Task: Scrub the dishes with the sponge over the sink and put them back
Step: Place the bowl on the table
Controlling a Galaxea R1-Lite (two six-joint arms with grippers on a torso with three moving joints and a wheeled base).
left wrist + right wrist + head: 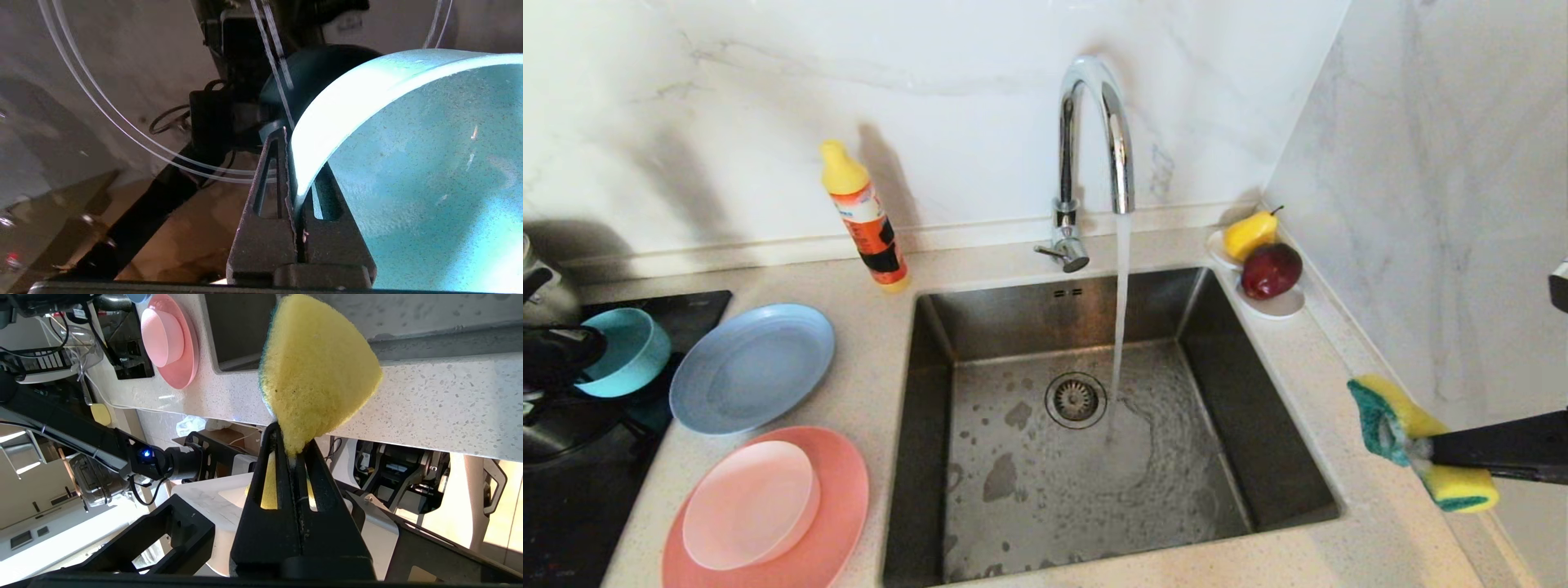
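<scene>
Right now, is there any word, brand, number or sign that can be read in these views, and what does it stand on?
None can be read.
Detergent bottle: its orange, white and black label carries print, too blurred to make out.
Faucet, sink, sponge, teal bowl and plates: no markings visible.

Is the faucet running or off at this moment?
Running. A stream of water falls from the faucet spout into the sink, landing just right of the drain strainer and spreading in ripples across the wet basin floor.
</scene>
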